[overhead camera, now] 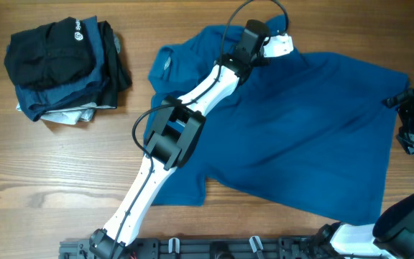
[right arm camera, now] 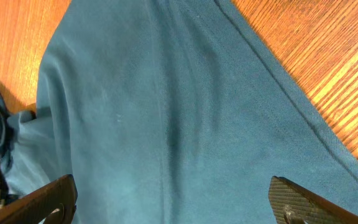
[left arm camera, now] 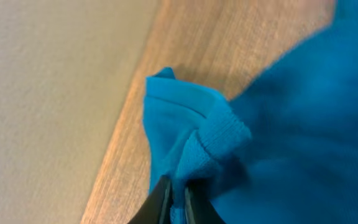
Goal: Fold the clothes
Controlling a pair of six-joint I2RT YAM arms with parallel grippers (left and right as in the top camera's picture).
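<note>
The clothes [overhead camera: 300, 137], a medium-blue polo shirt, lie spread over the middle and right of the table. My left arm reaches across the shirt to its far edge. There my left gripper [overhead camera: 256, 32] [left arm camera: 178, 194] is shut on a bunched fold of the blue fabric, just below a ribbed sleeve cuff [left arm camera: 225, 134]. My right gripper [overhead camera: 407, 122] [right arm camera: 174, 199] stands open at the shirt's right edge. Smooth blue cloth [right arm camera: 166, 112] lies between its fingers [right arm camera: 291, 198], and nothing is held.
A pile of black, dark teal and grey folded garments [overhead camera: 63, 68] sits at the back left of the wooden table [overhead camera: 34, 180]. The table's far edge [left arm camera: 126, 118] runs close beside the left gripper. Bare wood [right arm camera: 328, 56] shows past the shirt's hem.
</note>
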